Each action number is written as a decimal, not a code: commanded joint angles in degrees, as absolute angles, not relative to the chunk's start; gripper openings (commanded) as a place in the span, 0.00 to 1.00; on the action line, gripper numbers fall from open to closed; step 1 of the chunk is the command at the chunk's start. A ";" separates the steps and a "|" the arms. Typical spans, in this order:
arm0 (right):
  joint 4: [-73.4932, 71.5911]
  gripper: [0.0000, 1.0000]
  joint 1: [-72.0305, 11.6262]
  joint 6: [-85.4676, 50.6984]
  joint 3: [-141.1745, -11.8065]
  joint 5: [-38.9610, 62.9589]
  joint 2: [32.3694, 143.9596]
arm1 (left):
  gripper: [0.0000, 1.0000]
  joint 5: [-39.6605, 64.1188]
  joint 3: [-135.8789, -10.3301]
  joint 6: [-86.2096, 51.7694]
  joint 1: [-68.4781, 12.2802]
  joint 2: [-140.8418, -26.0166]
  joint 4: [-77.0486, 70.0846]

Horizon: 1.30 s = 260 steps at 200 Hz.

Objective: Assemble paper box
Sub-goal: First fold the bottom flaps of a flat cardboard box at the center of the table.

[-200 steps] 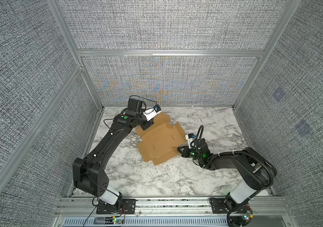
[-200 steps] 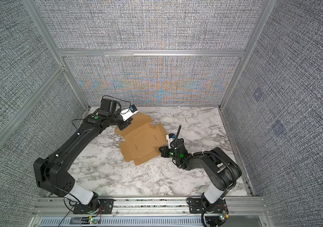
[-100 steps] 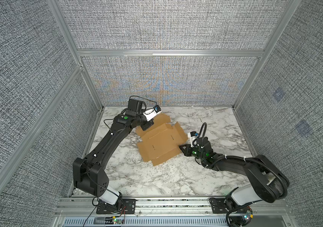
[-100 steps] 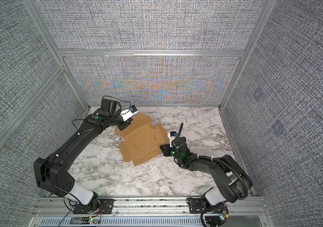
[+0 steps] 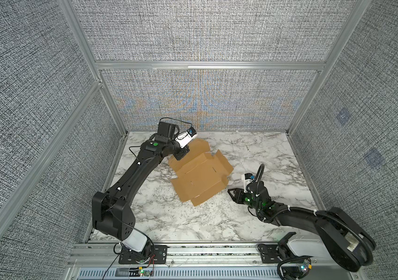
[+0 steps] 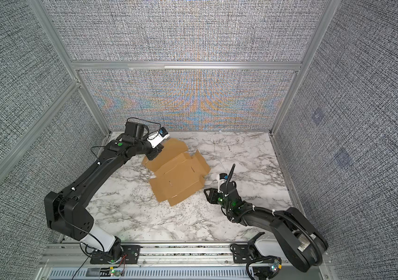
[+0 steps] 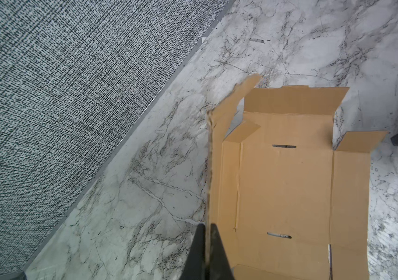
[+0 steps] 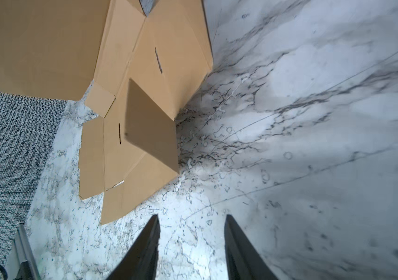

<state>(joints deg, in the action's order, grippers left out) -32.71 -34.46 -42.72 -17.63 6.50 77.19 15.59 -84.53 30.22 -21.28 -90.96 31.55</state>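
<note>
The paper box [image 5: 200,174] [image 6: 177,179] is a tan cardboard sheet with flaps and slots, lying mostly flat on the marble table left of centre. My left gripper [image 5: 178,157] [image 6: 150,158] is at its far left corner, shut on the edge of a raised side flap [image 7: 213,169]; the left wrist view shows both jaws pinching that edge at the left gripper [image 7: 207,226]. My right gripper [image 5: 230,191] [image 6: 206,192] [image 8: 191,218] stands open just off the box's near right side, with only bare table between its fingers. A small flap [image 8: 151,126] stands up ahead of it.
The marble table [image 5: 217,218] is closed in by grey fabric walls on aluminium frames; the left wall [image 7: 59,97] runs close to the left gripper. A metal rail [image 5: 193,249] lines the front edge, carrying both arm bases.
The right gripper has opened, come off the box's right edge and drawn back a little toward the front right. The left arm and its grip have not moved.
</note>
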 commanded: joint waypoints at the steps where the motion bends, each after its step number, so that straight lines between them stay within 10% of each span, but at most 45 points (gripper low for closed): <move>1: -48.20 0.46 -35.63 -51.37 -17.71 5.45 83.82 | 0.00 17.38 -85.34 27.08 -20.84 -91.39 29.44; 74: -77.52 0.47 -37.79 -62.74 -18.81 3.47 103.40 | 0.00 18.11 -85.30 25.29 -20.75 -91.69 29.09; 133: -76.93 0.00 -37.31 -61.92 -17.08 1.41 100.33 | 0.00 21.92 -85.06 21.57 -19.61 -91.85 28.74; 225: 11.81 0.00 -24.24 -36.90 -44.87 10.84 75.31 | 0.73 23.32 -85.39 17.14 -17.28 -89.39 28.42; 260: 42.65 0.00 -16.77 -17.01 -67.72 16.96 86.19 | 0.79 25.05 -85.77 16.60 -16.18 -88.26 29.02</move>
<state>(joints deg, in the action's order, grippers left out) 12.12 -19.84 -34.65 -55.29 11.07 80.07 22.94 -85.60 17.67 -16.67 -89.12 29.69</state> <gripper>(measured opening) 0.049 0.775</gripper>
